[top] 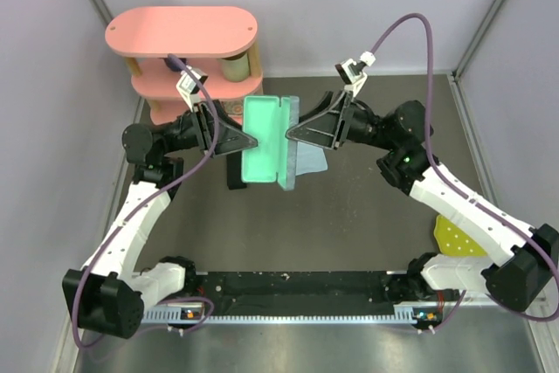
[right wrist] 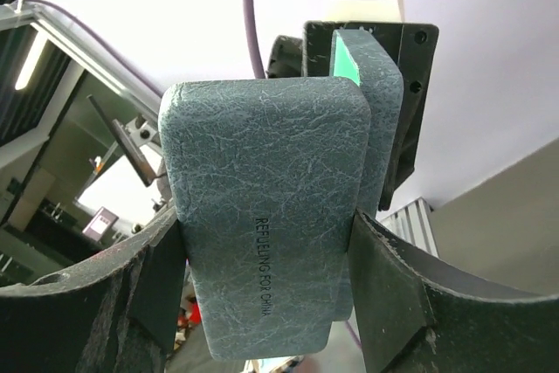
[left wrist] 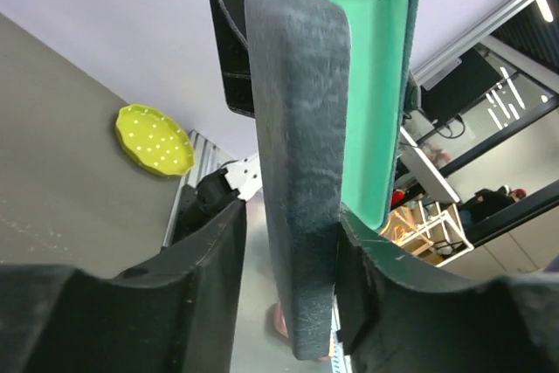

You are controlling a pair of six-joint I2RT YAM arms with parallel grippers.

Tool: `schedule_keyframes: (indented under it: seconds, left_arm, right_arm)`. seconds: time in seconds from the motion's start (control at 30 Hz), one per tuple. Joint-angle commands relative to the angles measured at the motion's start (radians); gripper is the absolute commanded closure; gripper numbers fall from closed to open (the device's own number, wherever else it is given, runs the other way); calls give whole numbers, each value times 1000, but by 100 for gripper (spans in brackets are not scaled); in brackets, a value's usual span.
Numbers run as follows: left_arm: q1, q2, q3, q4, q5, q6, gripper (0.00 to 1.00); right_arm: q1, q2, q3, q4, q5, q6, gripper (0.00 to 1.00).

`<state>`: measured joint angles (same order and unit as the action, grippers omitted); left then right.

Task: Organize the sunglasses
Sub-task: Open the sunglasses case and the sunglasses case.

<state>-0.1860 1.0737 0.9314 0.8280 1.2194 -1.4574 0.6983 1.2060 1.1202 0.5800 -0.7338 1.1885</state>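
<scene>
Here, from left to right: a pink two-tier shelf (top: 179, 31) stands at the back left of the desk (top: 349, 216). In front of it, the left pincer (left wrist: 291, 220) straddles one half of an open grey-blue case (top: 262, 141). One finger lies against the shell and a sliver of gap shows at the other, so whether this grip is complete cannot be told. The case is raised above the desk between the two arms, and its mint-green lining is bare: nothing lies inside. The right pincer (right wrist: 266, 220) is clamped across the other half, both fingers pressed to the textured shell. Below the case lie a black oblong object (top: 236, 174) and a light blue cloth (top: 313, 162); a yellow dotted disc (top: 454, 238) sits far right. The sunglasses appear in no view, so their place cannot be stated. The step in hand is probably holding the case open. The next move calls for both arms to stay on the case and fold it shut.
</scene>
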Motion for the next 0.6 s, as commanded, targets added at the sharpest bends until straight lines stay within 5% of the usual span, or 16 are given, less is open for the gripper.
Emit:
schedule_keyframes:
  seconds: [0.0,0.07,0.1,0.2,0.37,0.57]
  left_arm:
    - [3,6,24,-42,19,55,47]
    - [3,0,41,-117,19,118,37]
    - [3,-3,49,-157,17,152,19]
    - [5,-17,95,-419,-11,345,4]
    - [5,-24,237,-1043,-207,789,1]
    - [5,-31,245,-1257,-506,977,1]
  right_arm:
    - [17,-53,96,-92,13,-81,100]
    - [17,-49,125,-228,40,-133,100]
    - [17,-40,138,-279,46,-154,100]
    - [21,-20,177,-463,111,-231,100]
    - [18,12,211,-741,203,-352,100]
    - [-28,58,139,-865,226,-418,100]
